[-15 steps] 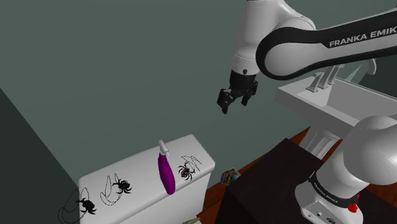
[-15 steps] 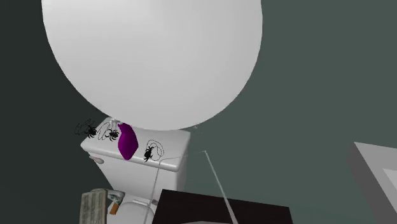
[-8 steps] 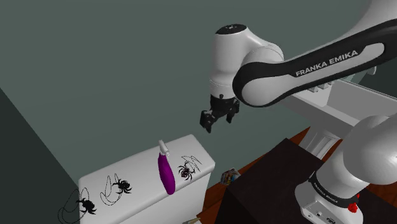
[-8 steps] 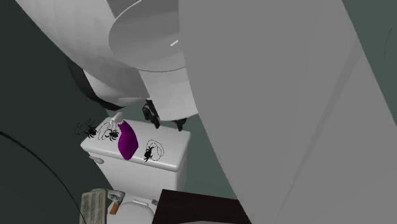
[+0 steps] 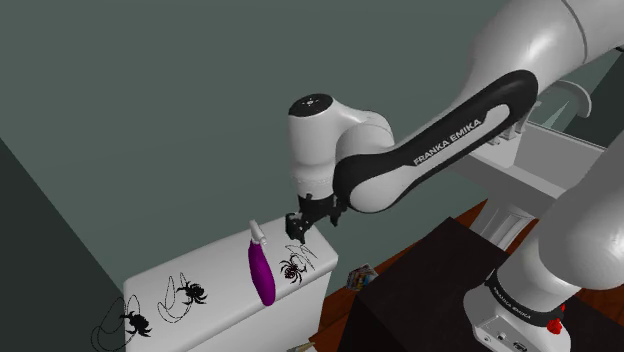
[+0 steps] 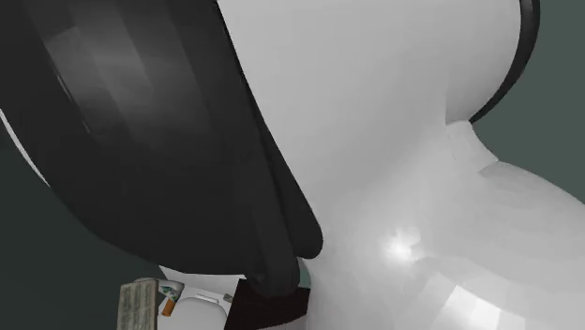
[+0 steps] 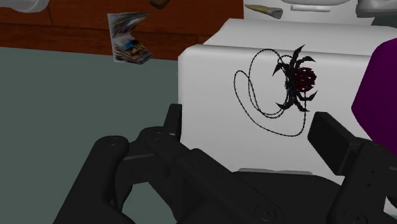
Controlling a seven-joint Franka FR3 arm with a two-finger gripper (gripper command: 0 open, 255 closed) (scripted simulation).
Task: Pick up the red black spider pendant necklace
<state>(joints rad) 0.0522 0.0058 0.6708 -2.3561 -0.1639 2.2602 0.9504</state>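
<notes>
Your tool [image 5: 298, 228] is hanging just above the end of the toilet tank [image 5: 225, 275] at the shoulder view's right. In the wrist view its fingers [image 7: 333, 137] are standing wide apart and gripping nothing. The spider necklace [image 5: 294, 266] is lying flat on the tank lid almost directly beneath the tool and a little ahead of it. Its red and black pendant [image 7: 298, 79] is sitting nearer the finger on the purple bottle's [image 5: 261, 272] side, not centred between the two. The thin chain [image 7: 257, 95] is looping away from the pendant on the side opposite the bottle, so the necklace's long axis is running roughly across the gap between the fingers. You are probably needing only a short drop, with a slight shift toward the bottle, while keeping that finger off it. Two other spider necklaces [image 5: 192, 292] are resting farther along the lid, well apart from the tool. Compared with half a second ago, the tool has come down and moved toward the shoulder view's left, from well above the tank to just over this necklace. The necklaces and the bottle are lying where they were.
</notes>
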